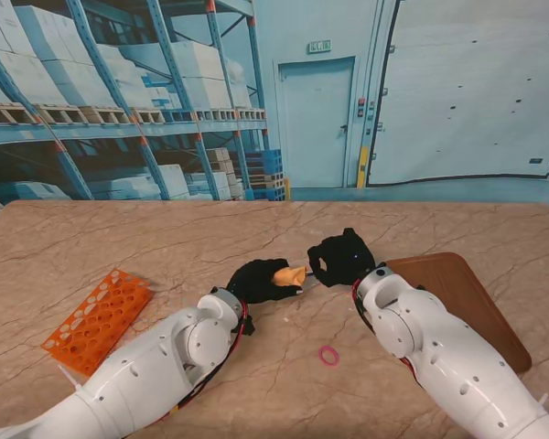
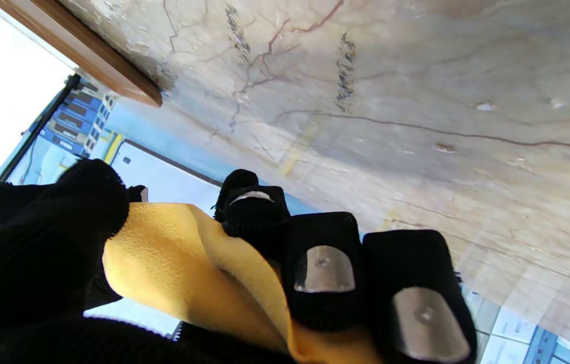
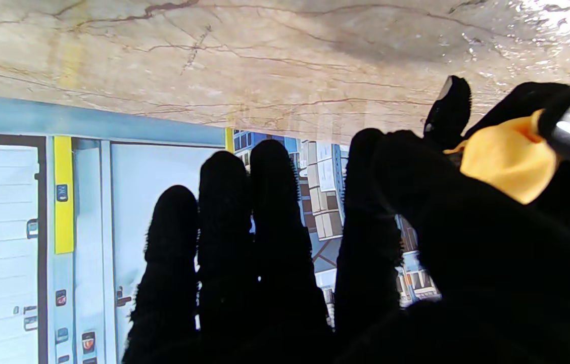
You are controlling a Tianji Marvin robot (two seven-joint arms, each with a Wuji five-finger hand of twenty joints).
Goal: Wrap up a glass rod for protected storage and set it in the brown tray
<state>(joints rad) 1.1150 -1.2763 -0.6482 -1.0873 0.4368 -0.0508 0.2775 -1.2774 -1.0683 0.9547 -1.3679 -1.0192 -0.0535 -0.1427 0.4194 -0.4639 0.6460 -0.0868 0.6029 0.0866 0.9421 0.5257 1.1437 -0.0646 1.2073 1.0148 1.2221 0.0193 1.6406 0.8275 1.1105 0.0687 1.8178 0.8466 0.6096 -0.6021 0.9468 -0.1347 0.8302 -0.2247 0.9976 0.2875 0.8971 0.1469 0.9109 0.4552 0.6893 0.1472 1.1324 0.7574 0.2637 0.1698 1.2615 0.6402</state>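
Yellow cloth [image 1: 289, 273] clutched in left hand [image 1: 259, 280]: wrap step.
Right hand [image 1: 340, 258] part closed, thumb and index finger pinched at glass rod end; short bit of rod showing past cloth; next, brown tray [image 1: 464, 302].

The left hand [image 2: 174, 283] is curling its black-gloved fingers [image 2: 323, 268] around a yellow cloth [image 2: 184, 263], and the cloth is bulging out between the thumb side and the three fingertips that are showing their shiny metal nail plates. The folds are lying against the palm, with one edge running under the fingers. The marble table [image 2: 416, 101] is filling the view beyond the cloth, its brown veins running across it. Well apart from the cloth, a corner of the brown tray [image 2: 83, 50] is resting on the table. No rod is showing from here; the cloth is hiding whatever it may be holding.
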